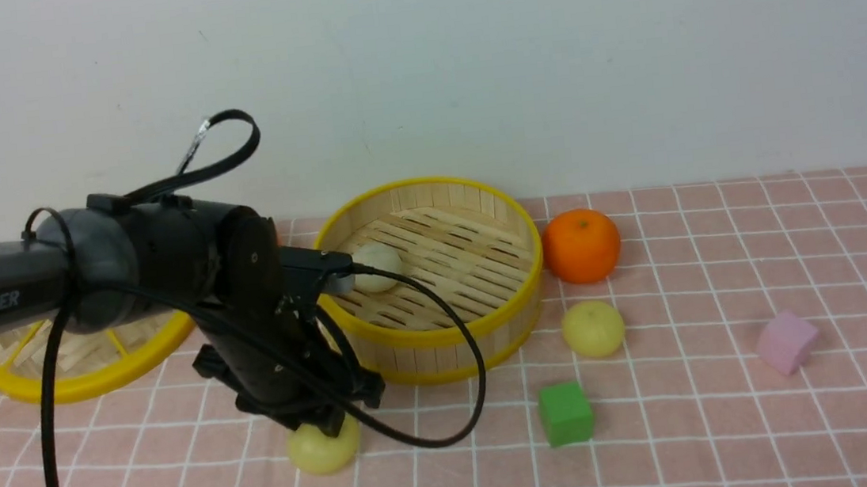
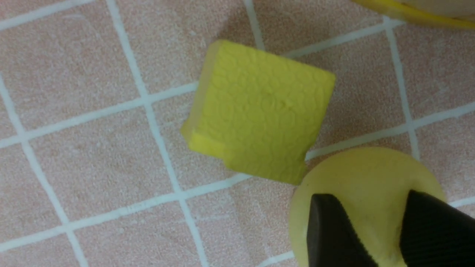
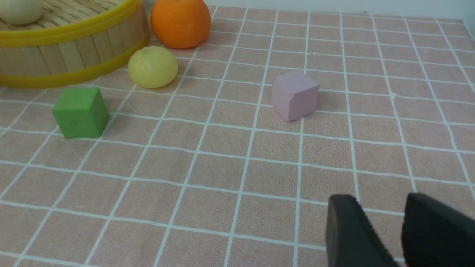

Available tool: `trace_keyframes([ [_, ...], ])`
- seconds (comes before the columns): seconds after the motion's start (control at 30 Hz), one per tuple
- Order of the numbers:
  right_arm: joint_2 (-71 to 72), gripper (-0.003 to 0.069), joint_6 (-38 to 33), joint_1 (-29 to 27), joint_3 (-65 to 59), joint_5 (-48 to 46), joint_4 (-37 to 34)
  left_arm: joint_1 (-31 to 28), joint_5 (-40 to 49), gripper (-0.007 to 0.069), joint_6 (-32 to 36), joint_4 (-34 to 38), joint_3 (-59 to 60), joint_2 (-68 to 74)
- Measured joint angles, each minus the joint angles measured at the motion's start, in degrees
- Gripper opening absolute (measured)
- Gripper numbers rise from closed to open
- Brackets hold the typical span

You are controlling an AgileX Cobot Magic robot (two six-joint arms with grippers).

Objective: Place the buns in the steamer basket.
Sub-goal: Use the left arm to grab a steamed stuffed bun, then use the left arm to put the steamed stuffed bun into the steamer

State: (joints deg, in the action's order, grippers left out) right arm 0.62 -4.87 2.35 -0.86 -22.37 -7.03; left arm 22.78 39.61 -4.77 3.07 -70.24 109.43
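Off-white bun [image 1: 377, 267] sits in the steamer basket [image 1: 443, 340], 1 yellow-green bun [image 1: 593, 329] lies on the bench [image 1: 738, 429] just right of it, 2nd yellow-green bun [image 1: 324, 449] is near-left under the left pincer [image 2: 371, 196], cannot tell if pinched, right pincer [image 3: 380, 198] is spread and empty.

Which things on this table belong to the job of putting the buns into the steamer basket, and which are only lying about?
For the job: steamer basket; off-white bun, already inside it; right yellow-green bun and near yellow-green bun, both outside it.
Only lying about: orange; green cube; pink block; yellow block; basket lid.
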Motion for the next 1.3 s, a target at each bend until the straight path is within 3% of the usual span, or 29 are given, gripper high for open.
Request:
trace_keyframes([
  [0.07, 0.00, 0.0240, 0.00, 0.00, 0.00, 0.00, 0.00, 0.00, 0.61, 0.0227, 0.00, 0.27, 0.00, -0.05],
  [0.23, 0.00, 0.0240, 0.00, 0.00, 0.00, 0.00, 0.00, 0.00, 3.72, 0.0011, 0.00, 2.85, 0.00, -2.56],
  [0.3, 0.00, 0.0240, 0.00, 0.00, 0.00, 0.00, 0.00, 0.00, 5.59, -0.0011, 0.00, 3.69, -0.35, -4.51],
  [0.5, 0.00, 0.0240, 0.00, 0.00, 0.00, 0.00, 0.00, 0.06, 9.27, -0.0011, 2.24, 7.80, -6.67, -10.29],
  [0.77, 0.00, 0.0240, 0.00, 0.00, 0.00, 0.00, 0.00, 0.06, 6.83, -0.0011, 13.24, 20.25, -18.31, -2.82],
  [1.17, 0.00, 0.0240, 0.00, 0.00, 0.00, 0.00, 0.00, 0.06, 3.30, -0.0008, 15.42, 21.51, -25.99, 10.66],
  [1.3, 0.00, 0.0240, 0.00, 0.00, 0.00, 0.00, 0.00, 0.06, 2.87, 0.0025, 15.42, 21.51, -25.99, 11.91],
])
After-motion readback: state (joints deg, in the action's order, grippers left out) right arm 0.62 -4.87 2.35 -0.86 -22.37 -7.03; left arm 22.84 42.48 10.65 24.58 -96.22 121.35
